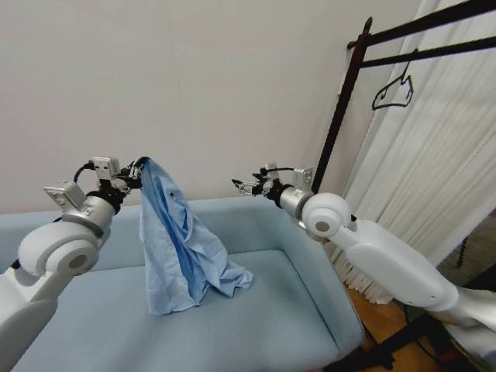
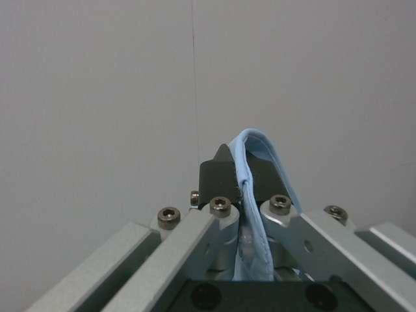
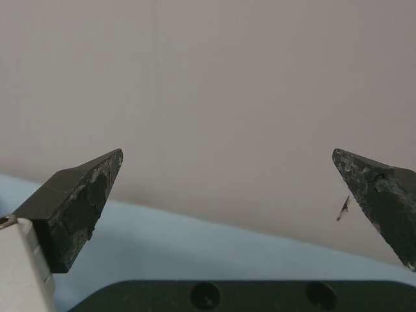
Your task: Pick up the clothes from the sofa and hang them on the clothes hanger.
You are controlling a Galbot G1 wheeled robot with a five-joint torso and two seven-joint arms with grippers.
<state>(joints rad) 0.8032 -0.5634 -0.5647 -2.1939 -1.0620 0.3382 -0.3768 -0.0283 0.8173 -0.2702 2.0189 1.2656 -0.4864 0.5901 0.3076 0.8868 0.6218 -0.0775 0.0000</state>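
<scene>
Head view: my left gripper (image 1: 133,177) is raised above the sofa (image 1: 302,310) seat, near the backrest, and clamped on a thin fold of the blue shirt (image 1: 180,248). The shirt hangs down from that pinch, with its lower end bunched on the sofa cushion. Risk one: the left wrist view shows only a narrow edge of cloth between my pads, so a quick swing or a tug could pull it out and drop the shirt onto the sofa. Risk two: with the hem lying on the seat, a sideways move would likely drag it and load the pinch. Risk three: the clothes hanger (image 1: 394,91) hangs high on the dark rack (image 1: 339,124), beyond the sofa's right end and well apart from the shirt, so the carry is long on a one-point hold. Pose: my left arm is bent, forearm reaching over the sofa's left part. My right gripper (image 1: 246,186) is held out over the sofa backrest to the right of the shirt, fingertips (image 3: 78,201) wide apart, holding nothing.
</scene>
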